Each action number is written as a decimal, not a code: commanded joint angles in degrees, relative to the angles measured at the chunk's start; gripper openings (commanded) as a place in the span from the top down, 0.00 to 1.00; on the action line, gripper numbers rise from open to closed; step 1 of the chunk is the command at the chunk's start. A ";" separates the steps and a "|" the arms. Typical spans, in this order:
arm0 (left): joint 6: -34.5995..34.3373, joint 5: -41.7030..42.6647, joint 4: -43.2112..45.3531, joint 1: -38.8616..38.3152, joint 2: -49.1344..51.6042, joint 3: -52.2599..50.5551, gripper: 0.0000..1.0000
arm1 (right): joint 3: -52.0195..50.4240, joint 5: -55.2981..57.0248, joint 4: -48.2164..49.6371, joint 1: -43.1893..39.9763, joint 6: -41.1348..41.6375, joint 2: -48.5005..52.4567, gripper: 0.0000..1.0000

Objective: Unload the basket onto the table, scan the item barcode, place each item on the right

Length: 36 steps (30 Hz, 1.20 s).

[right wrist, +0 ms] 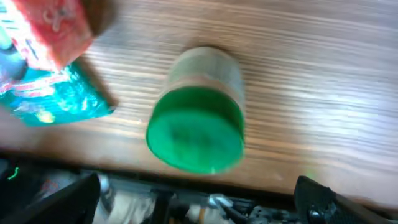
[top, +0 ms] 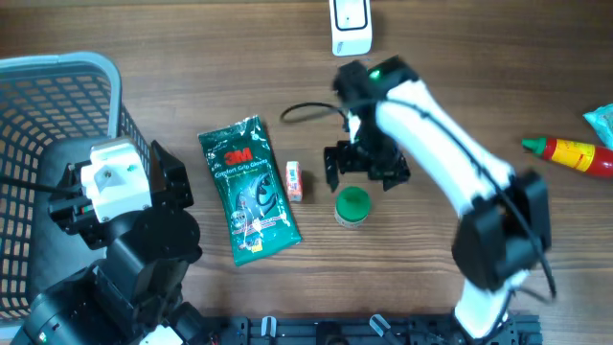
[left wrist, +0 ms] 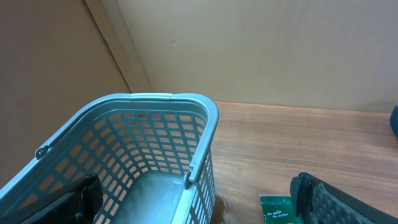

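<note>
A small clear jar with a green lid [top: 352, 205] stands upright on the wooden table, just in front of my right gripper [top: 365, 175]. In the right wrist view the jar [right wrist: 198, 118] sits apart from the open right gripper [right wrist: 196, 200], whose dark fingers show at the lower corners with nothing between them. A white scanner [top: 351, 26] stands at the far edge of the table. My left gripper [top: 115, 171] hovers open at the near left, beside the basket; in its own view the left gripper [left wrist: 199, 200] holds nothing.
A blue-grey basket [top: 43, 72] fills the left side, also seen as the basket [left wrist: 205, 118]. A green 3M packet [top: 247, 190] and a small orange box [top: 295, 181] lie mid-table. A red and yellow bottle [top: 575, 153] lies far right. A black cable [top: 311, 112] runs near the scanner.
</note>
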 commanded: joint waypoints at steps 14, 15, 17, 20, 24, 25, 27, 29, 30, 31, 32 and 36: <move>0.28 0.11 0.17 -0.04 -0.20 0.07 0.00 | -21.31 10.40 23.19 7.98 44.39 -5.60 0.00; 0.28 0.09 0.15 -0.04 -0.20 0.07 0.00 | -21.66 9.22 23.34 7.93 44.44 -5.01 0.00; 0.28 0.11 0.17 -0.04 -0.20 0.07 0.00 | -24.44 7.61 26.84 7.72 44.70 -3.58 0.01; 0.28 0.11 0.17 -0.04 -0.20 0.07 0.00 | -29.57 5.44 34.01 6.21 44.74 -3.58 0.12; 0.28 0.11 0.17 -0.04 -0.20 0.07 0.00 | -34.36 1.25 39.10 4.15 44.15 -3.56 0.27; 0.28 0.09 0.15 -0.04 -0.20 0.07 0.00 | -34.42 1.27 39.15 4.15 43.63 -3.58 0.28; 0.28 0.11 0.17 -0.04 -0.20 0.07 0.00 | -34.40 -1.68 40.17 4.15 38.82 -3.58 0.38; 0.28 0.09 0.17 -0.04 -0.20 0.07 0.00 | -33.29 -7.91 39.12 3.19 31.98 -3.65 0.44; 0.28 0.09 0.15 -0.04 -0.20 0.07 0.00 | -31.91 -10.91 37.16 2.10 28.98 -3.65 0.44; 0.28 0.11 0.17 -0.04 -0.20 0.07 0.00 | -29.68 -15.06 33.46 0.44 24.96 -3.65 0.44; 0.28 0.11 0.15 -0.04 -0.20 0.07 0.00 | -28.20 -18.25 30.71 -0.74 21.40 -3.65 0.45; 0.28 0.11 0.17 -0.04 -0.20 0.07 0.00 | -24.65 -31.85 17.57 -6.71 8.92 -3.65 0.44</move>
